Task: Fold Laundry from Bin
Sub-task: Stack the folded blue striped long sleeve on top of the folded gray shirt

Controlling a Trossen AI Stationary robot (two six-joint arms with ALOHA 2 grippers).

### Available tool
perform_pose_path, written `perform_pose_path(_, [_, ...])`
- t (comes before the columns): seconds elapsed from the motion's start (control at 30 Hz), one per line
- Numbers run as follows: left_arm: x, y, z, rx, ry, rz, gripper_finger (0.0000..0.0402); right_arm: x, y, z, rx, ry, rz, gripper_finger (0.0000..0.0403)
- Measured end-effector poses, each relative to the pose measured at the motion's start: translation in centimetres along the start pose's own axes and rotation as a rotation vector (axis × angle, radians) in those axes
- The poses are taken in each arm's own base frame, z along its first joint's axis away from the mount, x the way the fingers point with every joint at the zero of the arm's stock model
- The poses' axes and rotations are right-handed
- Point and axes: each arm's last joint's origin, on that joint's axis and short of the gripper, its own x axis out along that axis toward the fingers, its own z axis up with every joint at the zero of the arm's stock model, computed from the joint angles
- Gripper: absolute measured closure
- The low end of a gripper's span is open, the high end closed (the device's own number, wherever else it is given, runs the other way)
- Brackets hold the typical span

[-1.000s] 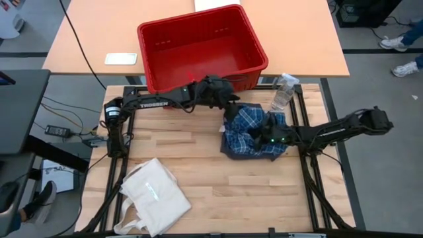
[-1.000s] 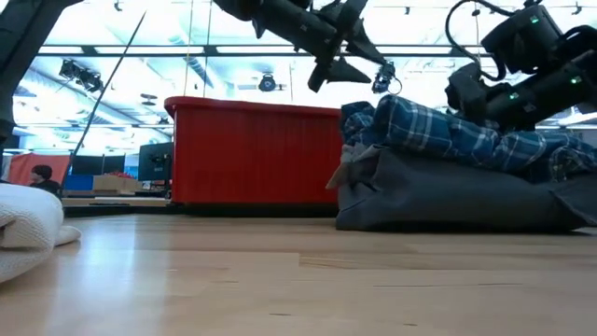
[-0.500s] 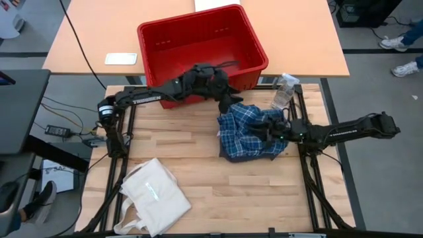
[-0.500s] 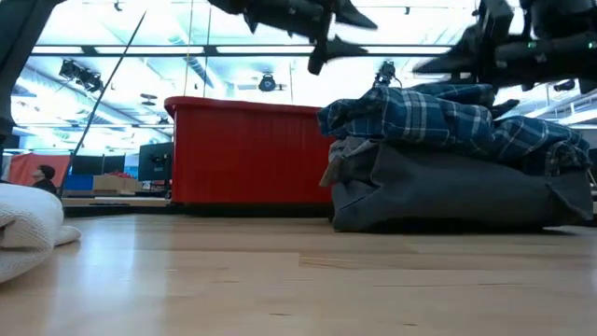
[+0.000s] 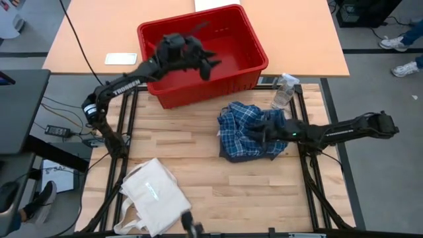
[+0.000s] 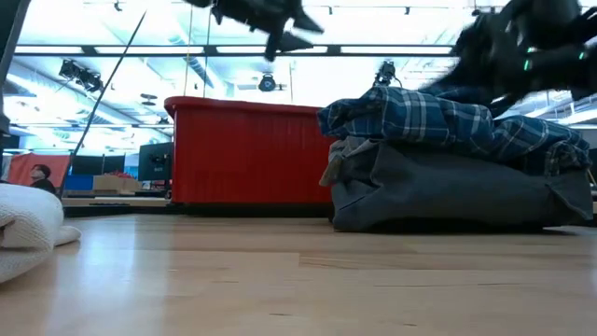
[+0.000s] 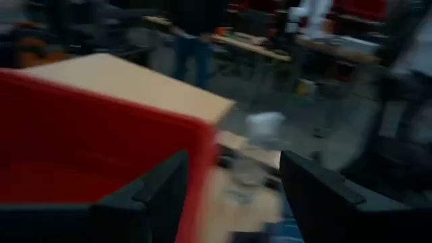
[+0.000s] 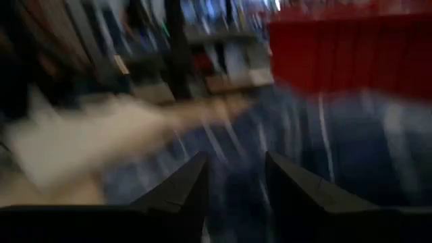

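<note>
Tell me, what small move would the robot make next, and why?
Probably the right gripper lowers a little to pinch an edge of the plaid shirt. It hovers open over the shirt, which lies crumpled on a grey piece. The bin looks empty, and the left gripper is up over it, open, holding nothing.

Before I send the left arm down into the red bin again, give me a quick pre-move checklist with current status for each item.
1. Left hand over the bin, fingers apart and holding nothing: ok.
2. Laundry left inside the bin: not ok, only bare red floor shows in the high view.
3. Plaid shirt out on the table, lying on a dark grey garment: ok.
4. Right hand at the pile, fingers apart: ok; whether it touches the cloth: cannot tell.
5. Water bottle upright beside the pile, clear of the left arm: ok.
6. Tote bag at the table's near left, out of the way: ok.
</note>
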Motion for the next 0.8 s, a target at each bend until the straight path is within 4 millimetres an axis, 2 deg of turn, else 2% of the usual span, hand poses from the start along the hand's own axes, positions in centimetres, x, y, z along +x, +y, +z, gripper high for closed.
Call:
perform_pose_path(0.1, [-0.9, 3.4, 0.4, -0.007, -0.002, 0.059, 0.0163, 1.0, -0.6, -2.4, -0.065, 0.152, -0.034, 0.0249])
perform_pose_path(0.23, [-2.4, 7.3, 0.9, -0.012, -0.014, 0.083, 0.0163, 2.0, -1.6, -5.2, -0.040, 0.261, -0.057, 0.0249])
perform_pose_path(0.37, [-4.2, 10.9, 1.5, 0.024, -0.054, 0.116, 0.0163, 2.7, -2.1, -5.8, 0.060, 0.242, -0.042, 0.0249])
perform_pose_path(0.5, [-5.4, 14.7, 1.1, -0.025, -0.050, 0.117, 0.0163, 2.9, -2.7, -3.4, 0.159, 0.086, -0.058, 0.0249])
perform_pose_path(0.63, [-4.7, 17.6, -0.7, -0.022, -0.014, 0.147, 0.0163, 2.5, -3.8, 0.7, 0.158, -0.125, -0.149, 0.0248])
perform_pose_path(0.73, [-4.2, 19.0, -1.3, -0.015, -0.033, 0.137, 0.0163, 2.2, -4.4, 2.8, 0.139, -0.187, -0.180, 0.0247])
perform_pose_path(0.8, [-3.7, 19.8, -1.9, -0.019, -0.033, 0.136, 0.0163, 2.1, -4.8, 3.6, 0.107, -0.162, -0.212, 0.0247])
